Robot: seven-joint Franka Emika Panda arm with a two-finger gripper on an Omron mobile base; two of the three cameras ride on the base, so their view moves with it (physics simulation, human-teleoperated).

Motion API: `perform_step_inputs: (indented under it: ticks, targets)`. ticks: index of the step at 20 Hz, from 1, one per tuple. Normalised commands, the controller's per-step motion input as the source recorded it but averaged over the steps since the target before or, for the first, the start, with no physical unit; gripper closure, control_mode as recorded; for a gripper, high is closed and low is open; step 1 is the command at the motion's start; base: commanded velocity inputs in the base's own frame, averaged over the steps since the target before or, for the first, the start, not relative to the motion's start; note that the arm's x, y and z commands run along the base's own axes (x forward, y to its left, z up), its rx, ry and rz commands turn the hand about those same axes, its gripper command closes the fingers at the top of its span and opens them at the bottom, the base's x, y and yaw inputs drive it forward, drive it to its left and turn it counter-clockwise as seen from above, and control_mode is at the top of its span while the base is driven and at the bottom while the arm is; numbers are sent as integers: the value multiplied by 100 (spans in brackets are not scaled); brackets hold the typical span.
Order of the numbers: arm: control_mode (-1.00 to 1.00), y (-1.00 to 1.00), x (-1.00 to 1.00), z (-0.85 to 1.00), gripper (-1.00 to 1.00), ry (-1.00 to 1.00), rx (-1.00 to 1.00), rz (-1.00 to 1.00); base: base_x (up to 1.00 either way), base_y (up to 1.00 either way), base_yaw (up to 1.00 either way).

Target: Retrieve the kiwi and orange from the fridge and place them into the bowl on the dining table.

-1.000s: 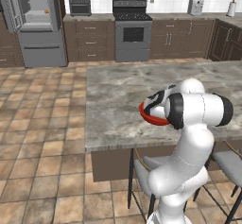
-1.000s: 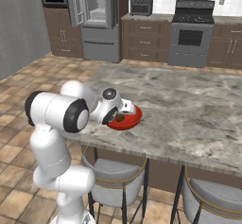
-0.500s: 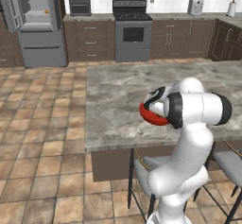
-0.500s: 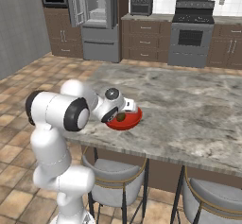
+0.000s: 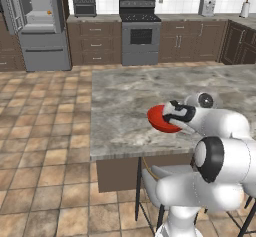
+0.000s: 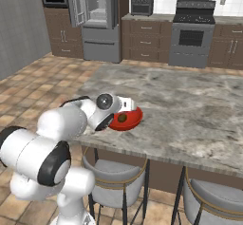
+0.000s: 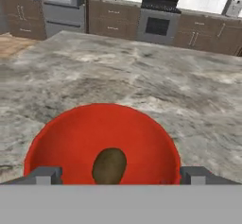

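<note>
A shallow round bright-red bowl [image 7: 101, 138] is seen near the edge of the grey speckled stone counter [image 6: 190, 105], with a small brown oval kiwi [image 7: 109, 165] lying inside it. The white arm's gripper [image 7: 116, 175] is held just over the bowl's near rim, fingers [image 7: 43, 175] spread wide, nothing held. The tall grey fridge [image 5: 35, 23] is seen well apart across the tiled floor, doors open, a small bright-orange fruit [image 5: 49, 12] on an inner shelf.
</note>
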Motion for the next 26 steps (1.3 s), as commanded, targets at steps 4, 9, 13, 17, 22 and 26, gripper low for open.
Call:
perform_step_inputs:
  ticks: [4,9,13,17,22,26]
  targets:
    - [-100,1,-70,100,-100,-24,-13,5,0,0,0]
    - [-100,0,-59,100,-100,-15,-14,3,0,0,0]
    - [-100,0,-54,100,-100,-2,-12,3,0,0,0]
    - [-100,0,-45,100,-100,0,-10,4,0,0,0]
    - [-100,0,-42,100,-100,5,-8,6,0,0,0]
    - [-100,4,-41,95,-100,17,-7,7,0,0,0]
